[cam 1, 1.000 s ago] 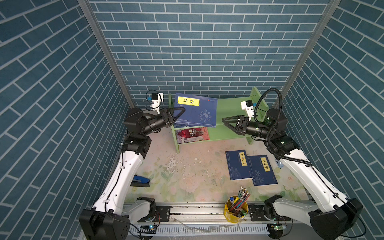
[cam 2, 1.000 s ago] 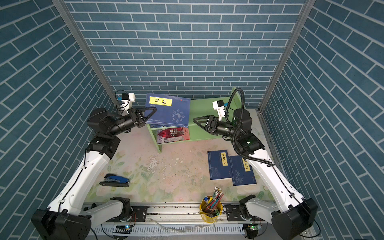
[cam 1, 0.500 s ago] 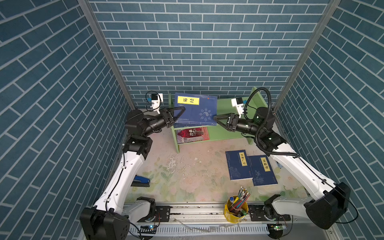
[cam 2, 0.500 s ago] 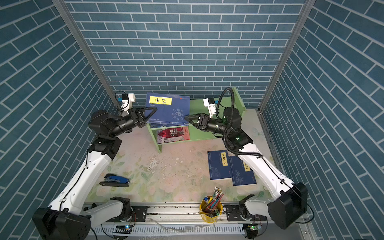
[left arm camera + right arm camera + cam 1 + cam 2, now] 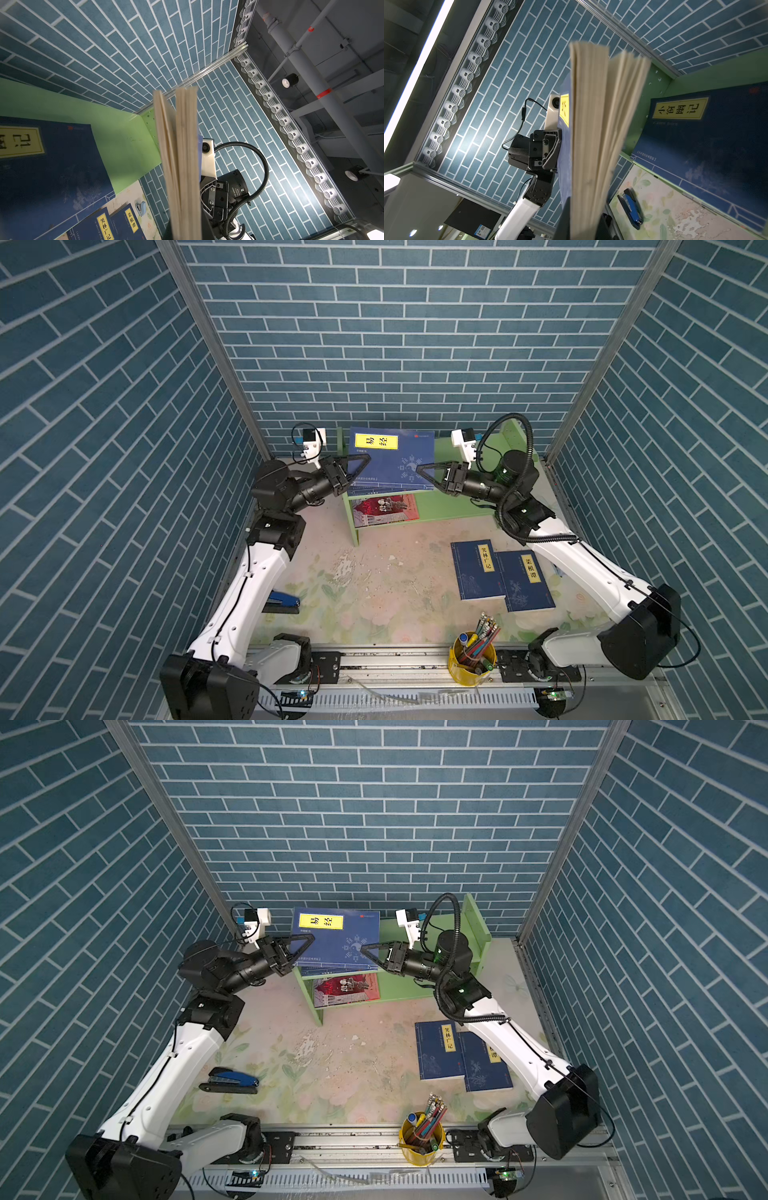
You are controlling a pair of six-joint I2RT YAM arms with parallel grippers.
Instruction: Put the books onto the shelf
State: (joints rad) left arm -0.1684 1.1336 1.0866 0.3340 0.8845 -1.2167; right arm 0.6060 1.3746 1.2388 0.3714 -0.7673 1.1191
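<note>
Standing on a flowery table (image 5: 382, 589) inside blue brick walls (image 5: 395, 344). Pinching one blue book (image 5: 390, 464) tight with left gripper (image 5: 365, 460) and right gripper (image 5: 420, 468). Showing ceiling pipes (image 5: 305, 70) in the left wrist view only.

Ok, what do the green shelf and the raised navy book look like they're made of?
The shelf looks like painted wood or board: flat matte light-green panels, peg holes in a side. The raised book seems a paperback: thin navy cover, cream page edges fanning apart in the wrist views.
</note>
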